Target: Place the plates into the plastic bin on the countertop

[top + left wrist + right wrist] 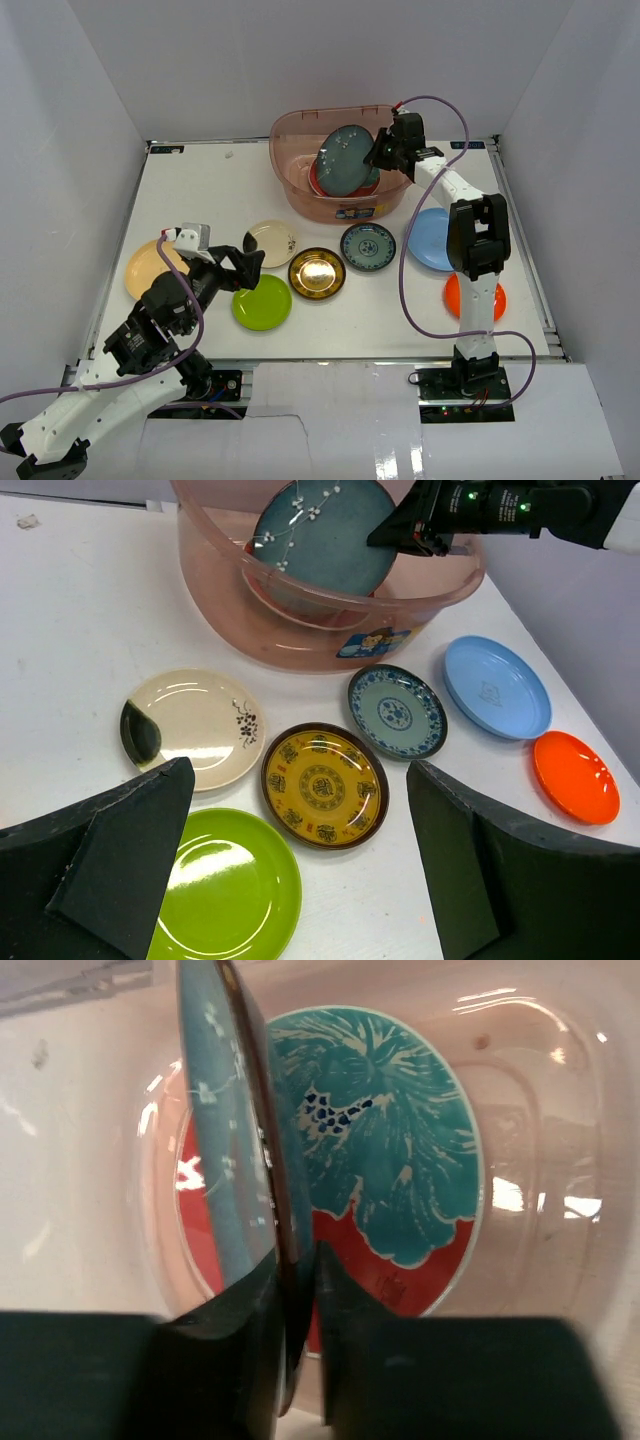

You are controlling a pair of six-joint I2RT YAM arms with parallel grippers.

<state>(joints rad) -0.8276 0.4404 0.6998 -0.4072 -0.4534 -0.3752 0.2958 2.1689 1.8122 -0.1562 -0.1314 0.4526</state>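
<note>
While most of the job is not yet done, the white countertop (200,180) carries everything. The plastic bin (300,200) stands at its far side. Nearer the arms seven plates lie loose: the tan plate (150,270), cream plate (270,243), lime green plate (262,302), gold plate (317,273), dark teal plate (368,246), light blue plate (430,240) and orange plate (465,297).

Inside the bin a red-teal plate (400,1160) lies flat on the floor. Over it, tilted steeply and partly below the rim, is the grey-blue plate (345,158). The right gripper (385,150) pinches it by the rim (the wrist view shows a finger pressed on each face). The left gripper (240,268) hangs with fingers spread wide and nothing between them, above the lime green and gold plates.

The step in hand looks like setting down the second plate. The next move likely calls for tipping that plate flatter and lowering it onto the red-teal one before letting go, so it does not drop on edge. The fingers then need to rise clear of the bin wall.
</note>
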